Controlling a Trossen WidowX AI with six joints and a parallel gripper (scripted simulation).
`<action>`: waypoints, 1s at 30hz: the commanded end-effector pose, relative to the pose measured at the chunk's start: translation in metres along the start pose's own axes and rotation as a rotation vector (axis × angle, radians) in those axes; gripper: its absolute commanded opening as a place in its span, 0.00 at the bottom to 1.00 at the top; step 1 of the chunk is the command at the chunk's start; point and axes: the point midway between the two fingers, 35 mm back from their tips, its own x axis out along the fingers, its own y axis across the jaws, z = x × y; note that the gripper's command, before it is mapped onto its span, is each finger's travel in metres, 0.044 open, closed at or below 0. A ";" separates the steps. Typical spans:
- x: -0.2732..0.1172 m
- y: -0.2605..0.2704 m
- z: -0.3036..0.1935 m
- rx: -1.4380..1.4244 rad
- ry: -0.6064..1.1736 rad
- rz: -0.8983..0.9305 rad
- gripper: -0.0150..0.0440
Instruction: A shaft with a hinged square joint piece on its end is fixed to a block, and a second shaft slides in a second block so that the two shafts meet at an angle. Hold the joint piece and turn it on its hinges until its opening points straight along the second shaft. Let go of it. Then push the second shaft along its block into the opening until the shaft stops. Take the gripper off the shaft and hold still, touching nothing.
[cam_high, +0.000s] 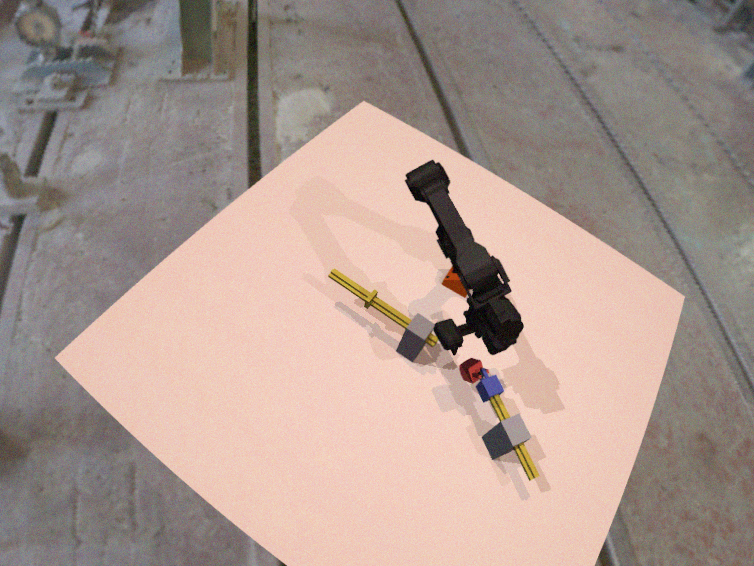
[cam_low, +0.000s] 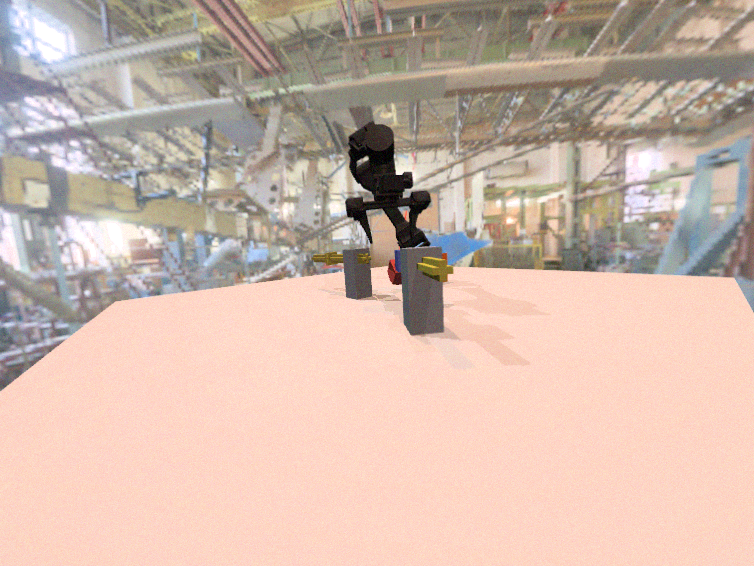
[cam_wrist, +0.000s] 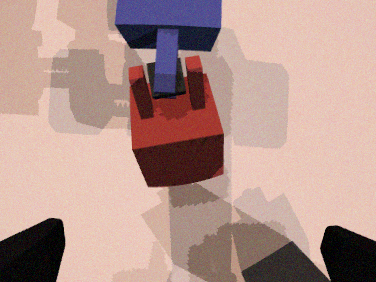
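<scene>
Exterior view: spread claw (cam_high: 467, 348) (cam_low: 394, 234) (cam_wrist: 200, 240) above; gray block (cam_high: 506, 436) (cam_low: 422, 292) partly hides blue piece (cam_high: 489, 386) (cam_low: 397, 258) (cam_wrist: 168, 22).

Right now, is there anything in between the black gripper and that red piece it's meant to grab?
Nothing visible stands between them: the open gripper hangs above the table, and in the wrist view the red joint piece shows uncovered from the gripper's side.

An industrial workshop or factory hall: overhead steel beams (cam_low: 523, 76), machinery (cam_high: 66, 67), grooved floor (cam_high: 341, 54).
</scene>
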 end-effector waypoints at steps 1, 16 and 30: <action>0.003 0.001 -0.003 -0.097 -0.015 0.009 1.00; 0.022 -0.001 -0.006 -0.238 -0.047 0.008 1.00; 0.082 -0.004 -0.021 -0.238 -0.044 0.005 1.00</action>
